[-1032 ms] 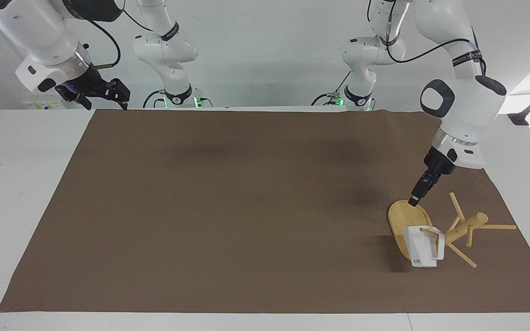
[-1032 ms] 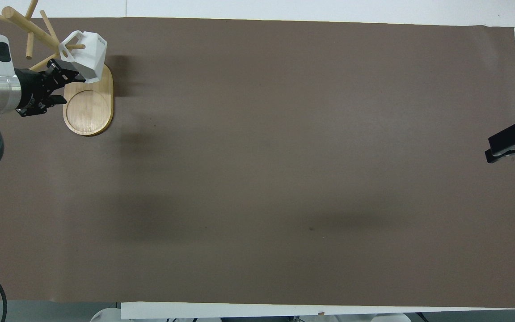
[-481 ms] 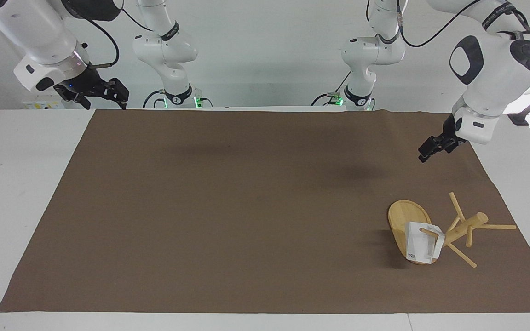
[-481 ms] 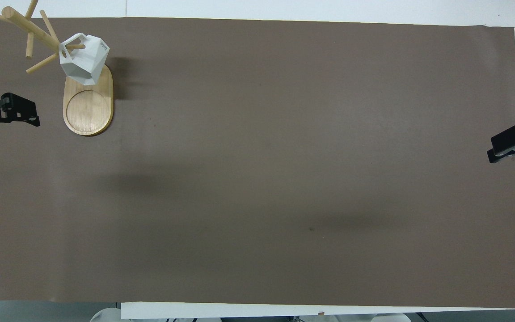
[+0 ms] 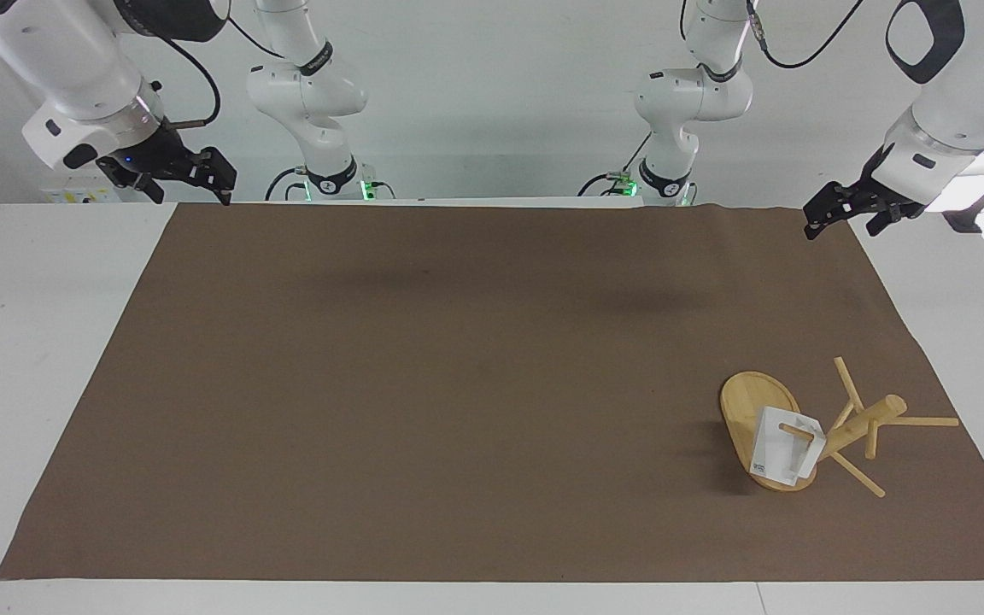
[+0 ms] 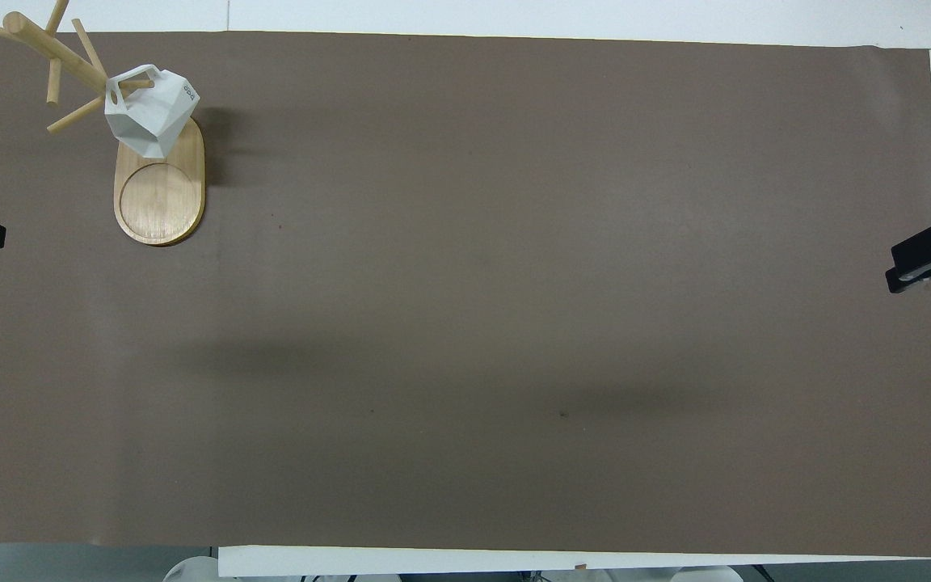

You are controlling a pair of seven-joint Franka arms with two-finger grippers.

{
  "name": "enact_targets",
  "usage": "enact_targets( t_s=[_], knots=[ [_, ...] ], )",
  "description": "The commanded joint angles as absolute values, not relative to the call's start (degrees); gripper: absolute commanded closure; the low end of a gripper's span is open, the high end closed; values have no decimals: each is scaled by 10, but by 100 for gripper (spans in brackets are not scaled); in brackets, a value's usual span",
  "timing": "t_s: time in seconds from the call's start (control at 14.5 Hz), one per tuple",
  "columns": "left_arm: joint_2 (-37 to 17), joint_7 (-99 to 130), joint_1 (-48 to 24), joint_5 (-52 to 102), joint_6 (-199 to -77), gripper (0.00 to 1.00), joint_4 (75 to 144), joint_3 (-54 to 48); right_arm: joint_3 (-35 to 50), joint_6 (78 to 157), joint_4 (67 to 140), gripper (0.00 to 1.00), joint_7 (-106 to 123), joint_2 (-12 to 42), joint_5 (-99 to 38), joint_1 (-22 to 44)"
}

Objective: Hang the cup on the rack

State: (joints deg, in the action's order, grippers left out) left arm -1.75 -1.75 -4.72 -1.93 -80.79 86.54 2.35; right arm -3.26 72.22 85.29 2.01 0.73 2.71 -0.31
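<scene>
Brown mat [image 5: 458,384], seemingly white table [image 5: 31,342]

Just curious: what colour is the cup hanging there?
White cup; clearest in the overhead view.

Both views are lit brightly and evenly from above. Soft, blurry dark patches are cast on the brown mat [image 5: 458,384]. A darker shadow is seen beside the rack [image 5: 757,427] and the cup [image 6: 150,113]. No strong glare is seen. Everything is kept in sharp focus.
</scene>
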Motion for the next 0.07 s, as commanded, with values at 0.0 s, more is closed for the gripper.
enact_targets(
  t_s=[0.0],
  knots=[
    [-40, -30, -47, -26, -787, 0, 834, 23, -46, 736, 871, 0, 8, -6, 39, 4]
  ],
)
